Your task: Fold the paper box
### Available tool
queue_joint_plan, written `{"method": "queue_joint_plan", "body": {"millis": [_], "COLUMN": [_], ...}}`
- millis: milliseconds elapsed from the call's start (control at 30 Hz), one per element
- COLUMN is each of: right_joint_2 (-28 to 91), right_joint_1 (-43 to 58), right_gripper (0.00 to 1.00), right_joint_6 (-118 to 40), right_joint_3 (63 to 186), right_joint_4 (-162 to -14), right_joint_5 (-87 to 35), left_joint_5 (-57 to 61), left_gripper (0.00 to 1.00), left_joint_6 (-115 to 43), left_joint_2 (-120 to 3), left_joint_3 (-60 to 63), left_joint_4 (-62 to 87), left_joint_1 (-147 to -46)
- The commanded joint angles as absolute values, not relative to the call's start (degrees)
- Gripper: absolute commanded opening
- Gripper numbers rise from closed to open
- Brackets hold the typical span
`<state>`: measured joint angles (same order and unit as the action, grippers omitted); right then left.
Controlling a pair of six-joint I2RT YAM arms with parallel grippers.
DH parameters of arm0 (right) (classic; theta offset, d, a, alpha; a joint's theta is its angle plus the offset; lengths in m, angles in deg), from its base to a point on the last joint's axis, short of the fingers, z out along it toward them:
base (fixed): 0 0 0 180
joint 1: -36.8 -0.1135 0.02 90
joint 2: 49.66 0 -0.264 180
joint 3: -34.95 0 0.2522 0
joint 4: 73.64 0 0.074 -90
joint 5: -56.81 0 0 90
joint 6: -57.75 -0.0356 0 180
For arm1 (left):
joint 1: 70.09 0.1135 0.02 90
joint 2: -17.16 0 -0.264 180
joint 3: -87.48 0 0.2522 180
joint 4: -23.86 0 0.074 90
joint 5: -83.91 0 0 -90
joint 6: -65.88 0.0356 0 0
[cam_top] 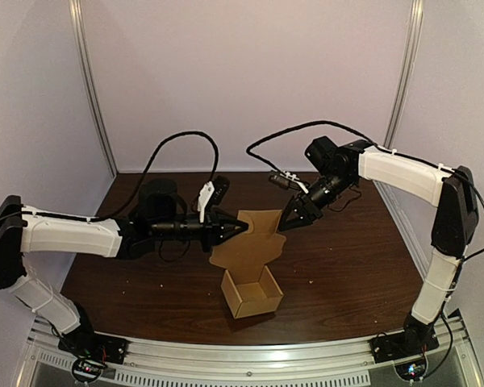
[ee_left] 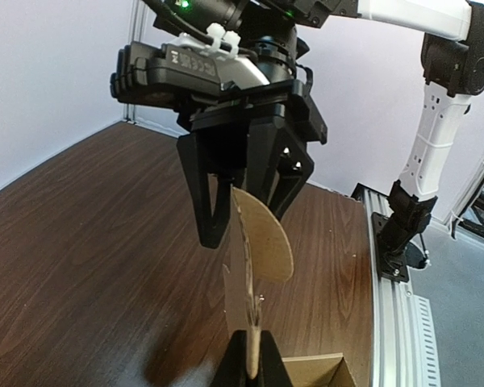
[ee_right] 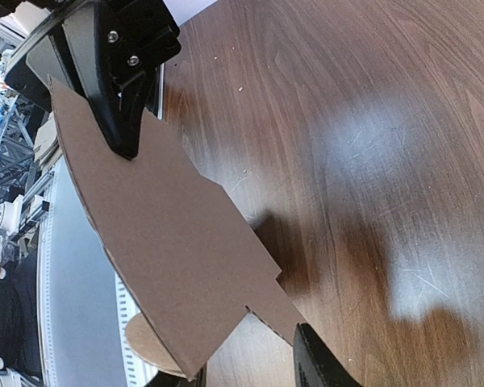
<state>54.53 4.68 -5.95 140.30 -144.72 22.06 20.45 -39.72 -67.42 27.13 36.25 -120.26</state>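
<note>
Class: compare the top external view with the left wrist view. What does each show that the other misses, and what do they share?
Only the top external view shows the whole open tray of the paper box and the whole left arm. Only the left wrist view shows the right gripper with jaws spread either side of the flap, and the left gripper pinching it. Both show the flap, the right arm and the table.

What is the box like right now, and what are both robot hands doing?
Paper box, tray formed, top open.
Lid flap, standing up, not folded over.
Left hand, shut on the lid flap's edge.
Right hand, open around the lid flap.
</note>
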Motion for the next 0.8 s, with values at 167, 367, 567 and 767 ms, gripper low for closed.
{"method": "queue_joint_plan", "body": {"millis": [167,367,567,767], "right_joint_2": [52.56,52.52,52.33,52.96], "right_joint_1": [4.01,4.01,3.62,3.40], "right_gripper": [0.37,0.38,0.28,0.00], "right_joint_6": [-4.27,-1.06,5.69,5.62], "right_joint_3": [140.49,140.60,142.01,141.86], "right_joint_4": [-142.51,-144.48,-150.42,-150.72], "right_joint_5": [29.52,33.44,37.46,36.92], "left_joint_5": [32.10,36.01,36.00,33.80], "left_gripper": [0.00,0.00,0.00,0.00], "left_joint_6": [-44.26,-48.01,-50.27,-51.28], "left_joint_2": [-70.12,-71.66,-72.90,-73.89], "left_joint_3": [25.50,25.69,26.52,26.77], "left_joint_4": [41.69,45.04,48.32,49.34], "left_joint_1": [-119.99,-118.34,-117.40,-116.76]}}
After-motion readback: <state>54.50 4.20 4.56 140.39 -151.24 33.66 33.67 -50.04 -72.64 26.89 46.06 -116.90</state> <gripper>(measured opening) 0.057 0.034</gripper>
